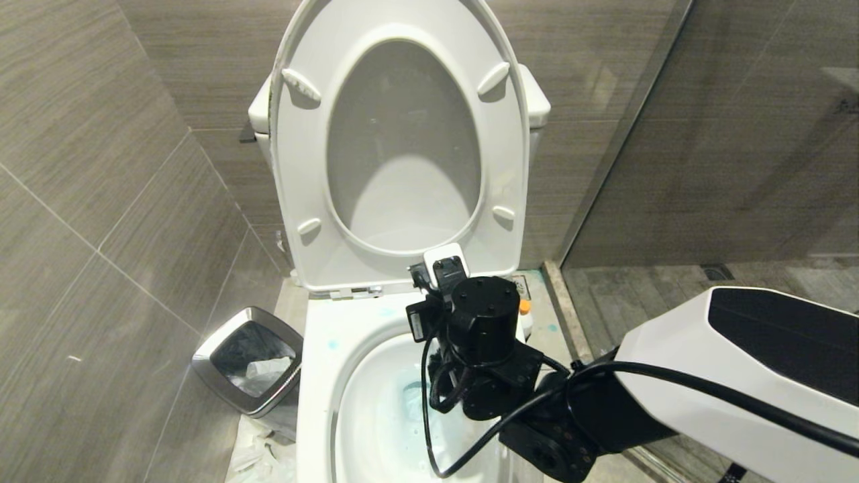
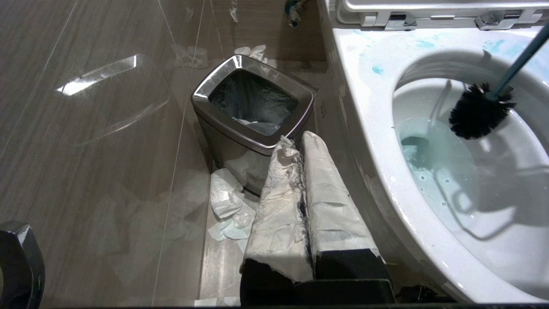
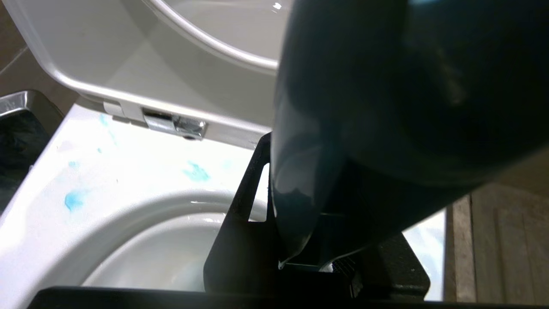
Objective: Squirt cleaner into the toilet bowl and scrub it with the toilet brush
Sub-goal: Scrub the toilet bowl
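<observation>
While the right arm is reaching in from the right side of the head view, the right gripper (image 3: 309, 257) is hanging over the toilet bowl (image 1: 315, 376) with its jaws closing on the toilet brush (image 2: 480, 111), whose dark teal handle is filling most of the right wrist view. In the left wrist view the handle is slanting down into the bowl, and the black bristle head is sitting inside the basin, just above the tinted water; whether it is touching the porcelain cannot be told. The cleaner (image 2: 433, 159) is showing as pale turquoise water at the bottom of the bowl and as small blue dabs on the broad flat rim near the chrome hinges (image 3: 173, 124). The seat and lid (image 1: 402, 141) are standing upright against the tiled wall. The left gripper (image 2: 300, 189), its fingers wrapped in white covering, is resting with jaws closed and empty, beside the outer wall of the bowl and pointing toward a square steel bin (image 2: 253, 107). Crumpled tissue (image 2: 227, 206) is lying on the floor at the foot of the bin.
</observation>
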You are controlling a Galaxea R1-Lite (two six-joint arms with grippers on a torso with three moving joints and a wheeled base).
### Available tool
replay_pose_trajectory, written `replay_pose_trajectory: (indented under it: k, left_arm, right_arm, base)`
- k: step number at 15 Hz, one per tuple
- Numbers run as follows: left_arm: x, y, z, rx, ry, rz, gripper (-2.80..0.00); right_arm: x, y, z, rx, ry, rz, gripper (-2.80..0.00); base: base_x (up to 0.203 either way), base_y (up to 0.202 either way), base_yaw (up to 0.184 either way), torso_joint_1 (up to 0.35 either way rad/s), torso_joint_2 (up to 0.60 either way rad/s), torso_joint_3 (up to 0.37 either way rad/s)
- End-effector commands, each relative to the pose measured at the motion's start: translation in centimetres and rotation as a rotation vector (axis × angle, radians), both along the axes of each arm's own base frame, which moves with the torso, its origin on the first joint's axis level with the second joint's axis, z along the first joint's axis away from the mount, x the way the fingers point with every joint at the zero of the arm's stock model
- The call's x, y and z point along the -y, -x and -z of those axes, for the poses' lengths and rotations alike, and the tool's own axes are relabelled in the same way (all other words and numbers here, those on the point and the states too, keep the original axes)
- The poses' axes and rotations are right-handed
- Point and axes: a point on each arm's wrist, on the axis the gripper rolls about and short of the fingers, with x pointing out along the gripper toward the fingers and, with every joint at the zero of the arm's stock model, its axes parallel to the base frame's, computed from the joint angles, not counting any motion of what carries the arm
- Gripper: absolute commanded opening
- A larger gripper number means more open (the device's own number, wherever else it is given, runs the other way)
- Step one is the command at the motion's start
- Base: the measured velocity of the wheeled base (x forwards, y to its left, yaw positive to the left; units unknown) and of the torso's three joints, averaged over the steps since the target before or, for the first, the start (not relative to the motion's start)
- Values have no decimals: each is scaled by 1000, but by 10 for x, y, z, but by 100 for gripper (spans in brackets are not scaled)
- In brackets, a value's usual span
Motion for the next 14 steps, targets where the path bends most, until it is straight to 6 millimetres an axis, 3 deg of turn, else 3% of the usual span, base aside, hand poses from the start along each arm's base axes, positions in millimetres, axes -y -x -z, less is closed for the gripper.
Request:
replay_pose_trajectory:
  k: [1,5,8,14]
  left_arm:
    - [0,0,0,-2,0,0,-280]
    - [0,0,0,-2,0,0,-280]
    - [0,0,0,-2,0,2,-280]
    - [0,0,0,-2,0,0,-280]
  right_arm:
    - [-15,-12,11,17,6,-3,-280]
    - [-40,-17,14,26,17,-37,-280]
    - [-62,-9,21,16,27,-77,-280]
    - [-68,-4,23,12,33,-93,-280]
  base:
    - [0,0,0,0,0,0]
    - [0,0,0,0,0,0]
    - [0,0,0,0,0,0]
    - [0,0,0,0,0,0]
